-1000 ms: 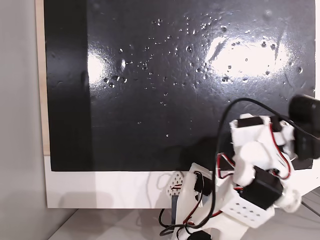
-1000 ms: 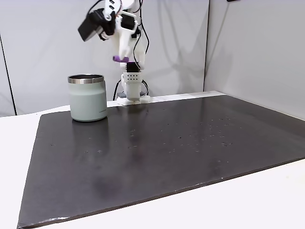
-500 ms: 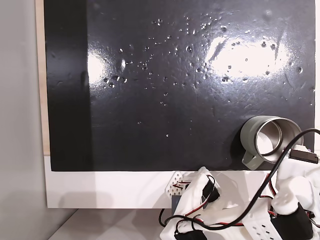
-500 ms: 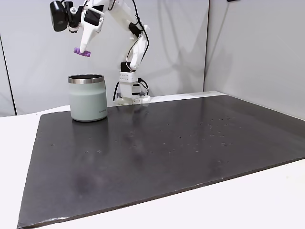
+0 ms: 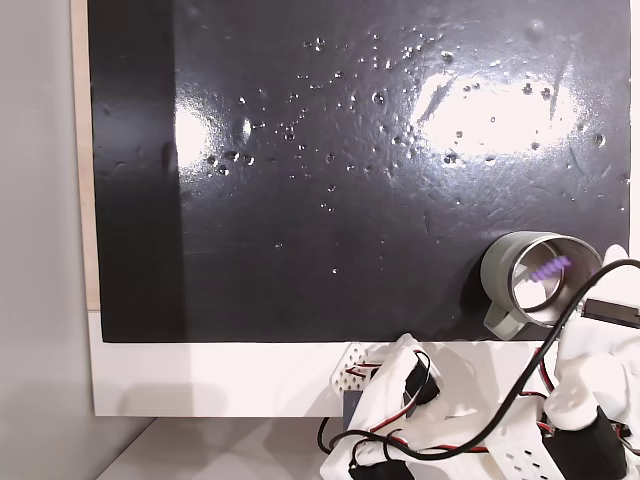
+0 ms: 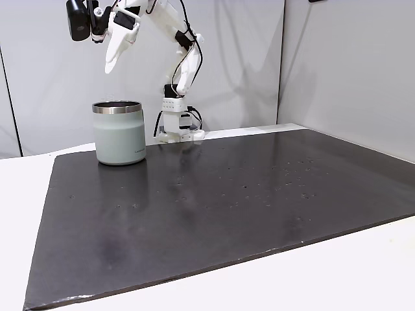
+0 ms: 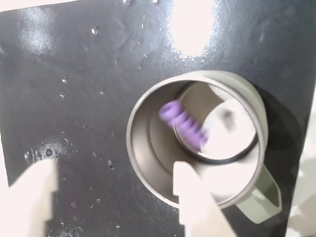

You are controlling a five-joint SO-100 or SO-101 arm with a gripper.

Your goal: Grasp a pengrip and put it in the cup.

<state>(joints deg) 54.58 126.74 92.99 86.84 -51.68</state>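
Black mat, white walls; gripper open, empty, directly above cup; pengrip blurred inside cup mouth, long axis diagonal.

The black mat lies bare and open; the cup near the arm's base stands as the 1 obstacle.

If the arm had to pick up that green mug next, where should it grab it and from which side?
Probably the steel rim of the mug, from straight above: it stands upright with its mouth open, so one finger could go inside and one outside. In the wrist view its small handle points lower right; avoid that spot.
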